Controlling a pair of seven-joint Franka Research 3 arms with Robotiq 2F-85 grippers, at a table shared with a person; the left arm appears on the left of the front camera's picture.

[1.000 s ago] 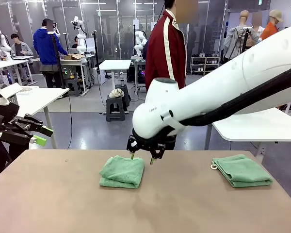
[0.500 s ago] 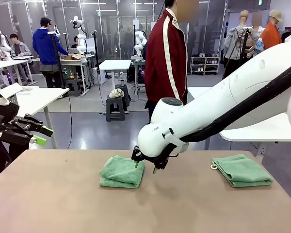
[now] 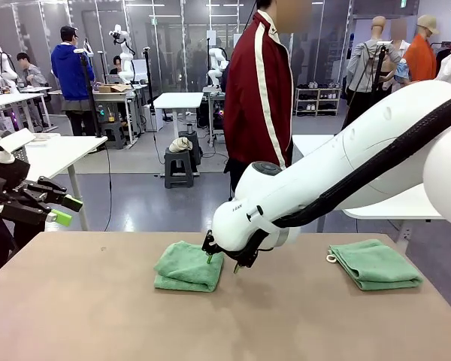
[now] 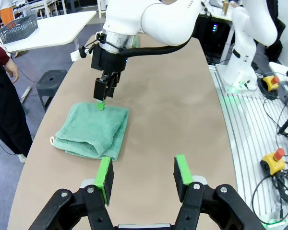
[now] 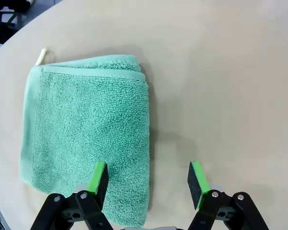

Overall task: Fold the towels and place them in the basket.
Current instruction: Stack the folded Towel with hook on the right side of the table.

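— While my right arm reaches across the brown table (image 3: 98,316) in the front view, where does its gripper sit?

— My right gripper (image 3: 223,261) hangs at the right edge of the folded mint-green terry towel (image 3: 189,266) near the table's middle, jaws apart, one green pad over the cloth and the other beside it. A second folded mint-green towel (image 3: 376,263) lies well apart at three o'clock, its pale loop at its left corner. My left gripper (image 3: 56,210) waits off the table's left edge, at nine o'clock, jaws parted and empty. A person in a dark red jacket (image 3: 259,90) stands at twelve o'clock.

— And from my left wrist?

— My left gripper (image 4: 144,173) is open with nothing between its pads. The middle towel (image 4: 92,130) lies at eleven o'clock, my right gripper (image 4: 104,91) at its far edge. A dark grey mesh basket (image 4: 19,28) stands on a white table at ten o'clock, far off.

— From my right wrist?

— My right gripper (image 5: 149,184) spreads wide, holding nothing; its left pad is over the towel (image 5: 86,139), its right pad over bare table.
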